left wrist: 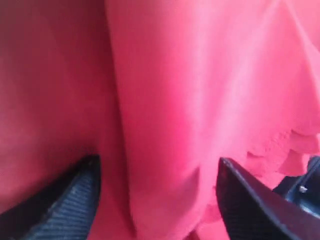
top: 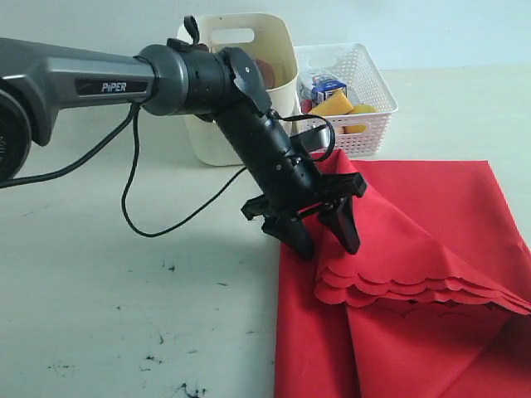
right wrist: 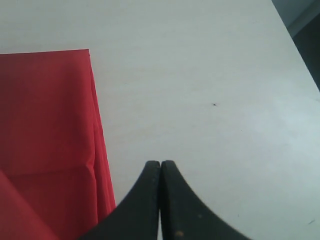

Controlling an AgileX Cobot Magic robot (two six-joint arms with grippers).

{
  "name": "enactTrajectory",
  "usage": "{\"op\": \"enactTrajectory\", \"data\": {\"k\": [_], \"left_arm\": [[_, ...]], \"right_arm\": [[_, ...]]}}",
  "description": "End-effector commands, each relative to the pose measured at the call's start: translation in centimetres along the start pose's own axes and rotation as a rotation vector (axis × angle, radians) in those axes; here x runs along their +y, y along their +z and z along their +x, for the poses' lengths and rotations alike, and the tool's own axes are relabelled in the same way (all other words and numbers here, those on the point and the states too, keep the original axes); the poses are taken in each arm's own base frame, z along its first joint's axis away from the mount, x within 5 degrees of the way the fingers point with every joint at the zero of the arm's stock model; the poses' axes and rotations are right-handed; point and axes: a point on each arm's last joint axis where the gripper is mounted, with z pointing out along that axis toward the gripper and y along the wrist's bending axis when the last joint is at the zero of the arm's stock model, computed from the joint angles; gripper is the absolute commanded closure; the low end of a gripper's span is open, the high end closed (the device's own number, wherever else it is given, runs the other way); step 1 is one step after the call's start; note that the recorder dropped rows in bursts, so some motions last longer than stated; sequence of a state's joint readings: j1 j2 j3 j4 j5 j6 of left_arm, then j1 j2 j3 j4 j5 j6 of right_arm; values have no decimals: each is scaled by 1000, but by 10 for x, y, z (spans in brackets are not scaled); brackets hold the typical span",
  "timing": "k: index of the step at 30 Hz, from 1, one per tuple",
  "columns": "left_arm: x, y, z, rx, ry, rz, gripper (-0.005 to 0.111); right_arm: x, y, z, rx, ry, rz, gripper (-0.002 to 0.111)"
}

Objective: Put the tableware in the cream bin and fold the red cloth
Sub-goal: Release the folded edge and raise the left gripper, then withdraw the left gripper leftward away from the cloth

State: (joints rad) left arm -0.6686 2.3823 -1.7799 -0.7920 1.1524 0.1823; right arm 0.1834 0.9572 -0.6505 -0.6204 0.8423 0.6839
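The red cloth (top: 431, 224) lies on the right of the table, partly folded, with stacked scalloped edges (top: 415, 290) facing the front. My left gripper (top: 327, 246) reaches across onto the cloth's left part. It is open, its fingers wide apart, with a raised ridge of red cloth (left wrist: 165, 75) between the left gripper's (left wrist: 157, 161) jaws but not pinched. My right gripper (right wrist: 160, 163) is shut on nothing, over bare table beside a straight edge of the red cloth (right wrist: 45, 125). The cream bin (top: 249, 66) stands at the back. A brown round piece of tableware (top: 265, 70) shows inside; the rest is hidden.
A white lattice basket (top: 353, 91) next to the bin holds a yellow cheese wedge (top: 332, 105) and a blue-white carton (top: 325, 85). A black cable (top: 133, 191) loops over the marked table (top: 124, 290). The table's far edge (right wrist: 300, 55) shows in the right wrist view.
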Motion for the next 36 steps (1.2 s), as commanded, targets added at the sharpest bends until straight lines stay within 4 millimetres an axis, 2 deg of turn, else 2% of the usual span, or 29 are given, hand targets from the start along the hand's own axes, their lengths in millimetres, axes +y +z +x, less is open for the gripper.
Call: {"op": "enactTrajectory", "data": {"k": [1, 4, 7, 10, 12, 16, 20, 24, 30, 36], "left_arm": [[-10, 11, -2, -1, -34, 169, 43], [-31, 13, -8, -46, -26, 302, 44], [-58, 7, -17, -131, 14, 426, 44], [-84, -10, -31, -256, 76, 581, 44], [-91, -24, -40, -322, 108, 675, 44], [-79, -46, -47, -340, 145, 686, 44], [-61, -63, -47, -307, 161, 690, 51], [-47, -70, -47, -293, 151, 587, 67], [-46, -84, -37, -267, 242, 358, 107], [-49, -111, -22, -263, 308, 83, 107]], "right_arm": [[1, -2, -2, -17, -2, -15, 108], [1, -2, -3, -21, -3, -23, 108], [2, -2, -3, -22, -10, -25, 108], [2, -2, -3, -24, -9, -27, 108], [2, -2, -3, -22, -4, -30, 108], [3, -6, -2, -35, -17, -62, 108], [16, -10, 4, 12, -98, -225, 108], [32, -6, 10, 100, -159, -359, 108], [54, 13, 17, 265, -187, -468, 108], [77, 38, 20, 382, -169, -552, 108]]}}
